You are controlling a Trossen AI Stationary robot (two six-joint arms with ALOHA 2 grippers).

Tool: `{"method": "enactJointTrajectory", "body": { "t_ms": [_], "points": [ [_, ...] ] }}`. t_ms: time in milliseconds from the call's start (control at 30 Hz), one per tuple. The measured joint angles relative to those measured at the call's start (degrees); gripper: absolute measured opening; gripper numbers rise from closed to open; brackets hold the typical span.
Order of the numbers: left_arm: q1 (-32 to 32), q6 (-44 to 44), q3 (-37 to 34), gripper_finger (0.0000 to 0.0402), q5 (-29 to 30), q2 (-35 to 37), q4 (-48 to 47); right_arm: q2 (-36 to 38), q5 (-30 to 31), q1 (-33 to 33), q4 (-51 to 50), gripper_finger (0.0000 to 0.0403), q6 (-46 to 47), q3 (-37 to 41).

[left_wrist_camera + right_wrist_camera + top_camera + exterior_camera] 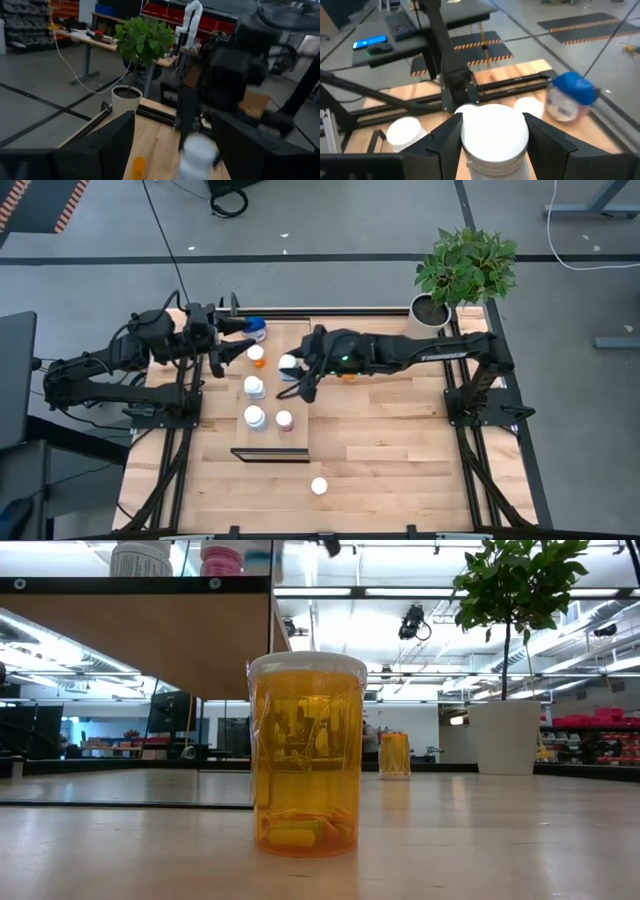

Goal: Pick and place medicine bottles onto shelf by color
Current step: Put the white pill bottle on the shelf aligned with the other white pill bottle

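Right gripper [292, 372], frame centre: clamped on white-capped bottle [288, 364], upright, above shelf [300, 340]. Left gripper [235, 338], upper left: fingers apart, empty, beside blue bottle [257, 330].

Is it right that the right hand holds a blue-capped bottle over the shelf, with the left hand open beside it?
Not quite: the bottle between the right hand's fingers has a white cap, as the right wrist view shows. The round blue-capped bottle lies apart on the light-wood shelf. The left hand is open beside it.
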State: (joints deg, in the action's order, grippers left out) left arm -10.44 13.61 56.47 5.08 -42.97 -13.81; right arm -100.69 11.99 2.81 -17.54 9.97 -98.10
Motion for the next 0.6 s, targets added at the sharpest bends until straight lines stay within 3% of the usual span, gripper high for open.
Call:
{"method": "enactJointTrajectory", "body": {
  "t_ms": [267, 600],
  "points": [
    [-0.02, 0.27, 0.0, 0.0268, 0.03, -0.14, -0.5, -4.09, 0.01, 0.07, 0.06, 0.0199, 3.09, 0.09],
    [-0.02, 0.11, 0.0, 0.0268, 0.09, -0.14, -0.78, -4.43, 4.5, 0.17, 0.85, 0.02, 4.66, 0.08]
  ]
}}
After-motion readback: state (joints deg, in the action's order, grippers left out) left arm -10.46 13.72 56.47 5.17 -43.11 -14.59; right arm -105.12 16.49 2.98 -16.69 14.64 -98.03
